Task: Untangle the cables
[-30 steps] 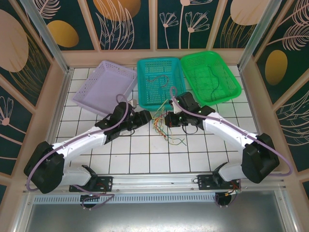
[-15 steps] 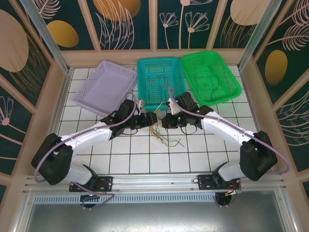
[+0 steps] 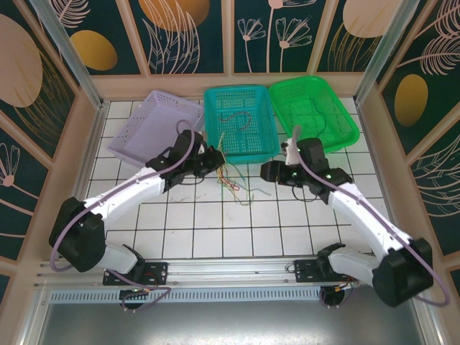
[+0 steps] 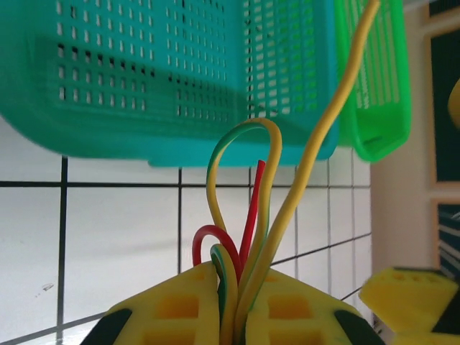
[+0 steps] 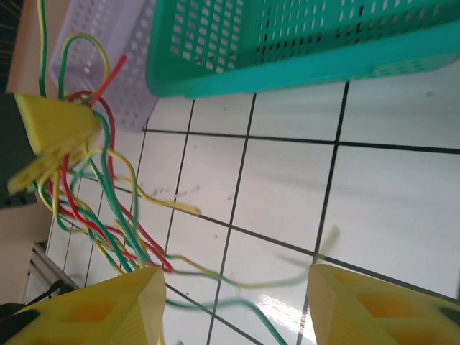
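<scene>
I see left gripper [image 4: 231, 316] clenched on cables [image 4: 318, 133], bunch lifted just before teal basket [image 3: 213, 123]. Right gripper [image 5: 233, 302] released, nothing held. One strand each in teal basket, green basket [image 3: 349, 119]. I judge most of tangle left.

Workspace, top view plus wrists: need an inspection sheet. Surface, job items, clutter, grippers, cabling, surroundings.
Surface: tiled table, white; purple basket, teal basket and green basket along the far edge.
Job's things: cable bundle, green, yellow and red, tangled mid-table; a brown wire in the teal basket, a dark wire in the green one.
Clutter: nothing seen.
Grippers: left gripper jaws shut on the cable bundle; right gripper jaws open, loose ends trailing blurred across the gap.
Cables: purple-grey arm cables run along both arms.
Surroundings: floral wall panels, metal frame posts.
</scene>
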`<state>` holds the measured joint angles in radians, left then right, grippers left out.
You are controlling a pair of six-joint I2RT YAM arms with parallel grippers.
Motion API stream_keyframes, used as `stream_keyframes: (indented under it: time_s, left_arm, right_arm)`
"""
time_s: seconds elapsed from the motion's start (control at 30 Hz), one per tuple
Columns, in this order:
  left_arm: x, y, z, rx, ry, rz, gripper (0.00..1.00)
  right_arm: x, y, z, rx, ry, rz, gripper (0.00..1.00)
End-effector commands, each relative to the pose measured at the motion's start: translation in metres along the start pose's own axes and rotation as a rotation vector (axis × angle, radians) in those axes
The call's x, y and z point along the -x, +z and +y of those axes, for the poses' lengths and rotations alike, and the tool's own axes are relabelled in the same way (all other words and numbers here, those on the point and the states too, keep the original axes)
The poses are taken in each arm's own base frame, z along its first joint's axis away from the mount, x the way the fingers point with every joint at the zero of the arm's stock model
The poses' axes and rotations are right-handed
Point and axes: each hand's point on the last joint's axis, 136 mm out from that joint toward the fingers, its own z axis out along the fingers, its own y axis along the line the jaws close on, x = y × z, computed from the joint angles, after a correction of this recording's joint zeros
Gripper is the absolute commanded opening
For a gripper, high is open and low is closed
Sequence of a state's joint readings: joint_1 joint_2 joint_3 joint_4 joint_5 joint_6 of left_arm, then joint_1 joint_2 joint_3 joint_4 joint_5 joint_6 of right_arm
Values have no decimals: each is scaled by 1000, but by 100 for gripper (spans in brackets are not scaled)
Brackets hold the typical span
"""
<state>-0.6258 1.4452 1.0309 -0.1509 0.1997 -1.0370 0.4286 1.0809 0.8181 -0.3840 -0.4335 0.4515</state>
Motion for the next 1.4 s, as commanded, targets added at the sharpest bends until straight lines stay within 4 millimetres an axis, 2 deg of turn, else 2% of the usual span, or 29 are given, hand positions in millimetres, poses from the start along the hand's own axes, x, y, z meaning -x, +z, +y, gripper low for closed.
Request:
stream_keyframes:
  time_s: [0.0, 0.13, 0.23, 0.37, 0.43, 0.53, 0.63, 0.73, 0.83, 0.93, 1.07, 1.17, 1.37]
  left_arm:
    - [18, -15, 2, 42, -143, -37, 0]
    - [37, -31, -8, -35, -245, -95, 0]
    - [42, -37, -17, -86, -288, -113, 0]
    - [43, -39, -20, -102, -303, -113, 0]
    - [41, -42, -12, -58, -292, -120, 0]
    - [33, -52, 16, 51, -283, -145, 0]
    - [26, -66, 40, 127, -270, -179, 0]
    - [11, -75, 71, 211, -238, -173, 0]
    - [-2, -87, 96, 293, -209, -172, 0]
    - [-9, -99, 116, 361, -173, -180, 0]
    - [-19, -107, 134, 411, -133, -172, 0]
    - [-25, -110, 146, 454, -108, -157, 0]
    - [-28, -115, 156, 493, -75, -150, 0]
  right_arm:
    - [-23, 2, -35, -122, 158, 25, 55]
    - [-43, -1, -45, -85, 513, 22, 52]
    - [-54, 8, -34, 26, 775, 50, 48]
    - [-54, 21, -24, 83, 939, 42, 47]
    - [-47, 28, -16, 72, 865, 42, 46]
    - [-45, 44, -6, -14, 675, 70, 47]
    - [-69, 68, -18, -157, 547, 184, 46]
    - [-94, 83, -29, -212, 536, 267, 44]
    - [-103, 89, -29, -245, 506, 288, 43]
    - [-111, 83, -42, -385, 449, 302, 43]
    - [-120, 84, -46, -383, 426, 319, 44]
    - [-131, 92, -48, -350, 430, 356, 44]
    - [-140, 102, -46, -293, 478, 368, 36]
